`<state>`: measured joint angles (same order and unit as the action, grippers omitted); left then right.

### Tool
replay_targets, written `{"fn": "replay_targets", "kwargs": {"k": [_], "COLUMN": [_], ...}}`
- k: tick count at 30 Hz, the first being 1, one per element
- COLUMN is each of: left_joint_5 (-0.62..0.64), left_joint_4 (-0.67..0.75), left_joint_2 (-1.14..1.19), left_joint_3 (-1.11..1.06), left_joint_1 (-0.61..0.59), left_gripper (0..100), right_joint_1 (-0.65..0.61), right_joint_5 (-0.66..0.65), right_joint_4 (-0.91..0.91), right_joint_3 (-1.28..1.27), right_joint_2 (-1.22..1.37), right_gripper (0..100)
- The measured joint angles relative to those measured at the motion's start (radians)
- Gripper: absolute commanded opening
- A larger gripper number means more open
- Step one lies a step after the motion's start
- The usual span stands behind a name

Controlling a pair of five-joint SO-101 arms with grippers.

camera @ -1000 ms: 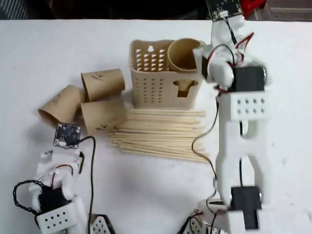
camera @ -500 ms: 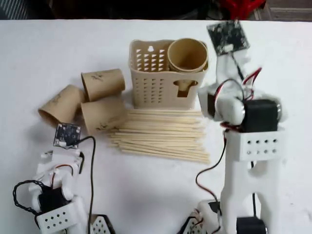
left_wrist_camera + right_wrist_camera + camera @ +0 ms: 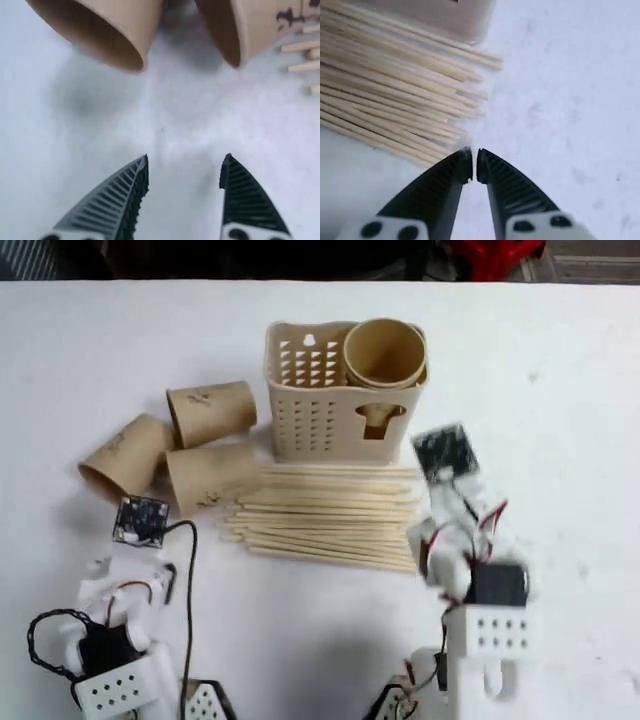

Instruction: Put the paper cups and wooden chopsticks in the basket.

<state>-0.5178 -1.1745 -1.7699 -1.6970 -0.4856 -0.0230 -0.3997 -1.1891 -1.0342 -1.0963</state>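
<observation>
In the left wrist view the outer cup (image 3: 100,30) and the near cup (image 3: 250,25) are cropped, so only their open mouths and part of their walls show. A few tips of the chopsticks (image 3: 305,65) poke in beside the near cup. The right wrist view catches just a blurred bottom corner of the basket (image 3: 445,15). From above, a wrist camera board hides each arm's fingers, and both arms are cut off at the near edge.

The left gripper (image 3: 186,157) hangs low over bare tabletop (image 3: 560,390), just short of those two cups, with its fingers spread wide and empty. The right gripper (image 3: 471,152) points down at the tabletop just off the chopsticks' ends. Its fingers are pinched almost tip to tip (a sliver of gap remains) and hold nothing.

The basket stands upright at mid-tabletop, with a nested stack of upright cups (image 3: 384,352) in its right compartment. I cannot make out what, if anything, is in the left compartment. A third lying cup (image 3: 210,412) rests on its side beside the basket, close to the other two. The chopsticks lie in a flat bundle along the basket's near side.
</observation>
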Motion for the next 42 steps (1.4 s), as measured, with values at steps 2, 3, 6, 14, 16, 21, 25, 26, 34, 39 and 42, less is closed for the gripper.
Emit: {"fn": "replay_targets", "kwargs": {"k": [2, 3, 6, 14, 16, 21, 25, 26, 34, 39, 42], "left_joint_5": [0.000, 0.000, 0.000, -0.032, -0.029, 0.087, 0.218, 0.245, 0.439, 0.546, 0.606], "left_joint_4": [0.072, 0.092, 0.091, -0.071, -0.106, -0.130, -0.129, -0.121, 0.049, 0.173, 0.264], "left_joint_2": [0.000, 0.000, 0.000, 0.080, 0.190, 0.594, 0.921, 0.984, 1.312, 1.404, 1.455], "left_joint_3": [0.015, 0.038, 0.158, 0.543, 0.635, 0.845, 0.959, 0.977, 1.005, 1.005, 1.005], "left_joint_1": [-0.012, -0.026, -0.086, -0.135, -0.137, -0.137, -0.138, -0.138, -0.138, -0.112, -0.095], "left_gripper": [24, 24, 24, 32, 32, 36, 38, 38, 38, 37, 37], "right_joint_1": [-0.003, -0.005, -0.003, 0.015, 0.014, 0.015, 0.014, 0.014, 0.014, 0.014, 0.014], "right_joint_5": [-0.052, -0.077, -0.133, -0.155, -0.157, -0.160, -0.158, -0.158, -0.160, -0.160, -0.160], "right_joint_4": [0.002, 0.002, 0.002, 0.006, 0.006, -0.017, -0.018, -0.018, -0.018, -0.018, -0.018], "right_joint_3": [-0.091, -0.137, -0.261, -0.503, -0.554, -0.592, -0.594, -0.594, -0.595, -0.595, -0.595], "right_joint_2": [-0.087, -0.132, -0.259, -0.542, -0.605, -0.700, -0.700, -0.700, -0.700, -0.700, -0.700], "right_gripper": [3.5, 3.5, 3.5, 3.5, 3.5, 3.5, 3.5, 3.5, 3.3, 3.3, 3.3]}}
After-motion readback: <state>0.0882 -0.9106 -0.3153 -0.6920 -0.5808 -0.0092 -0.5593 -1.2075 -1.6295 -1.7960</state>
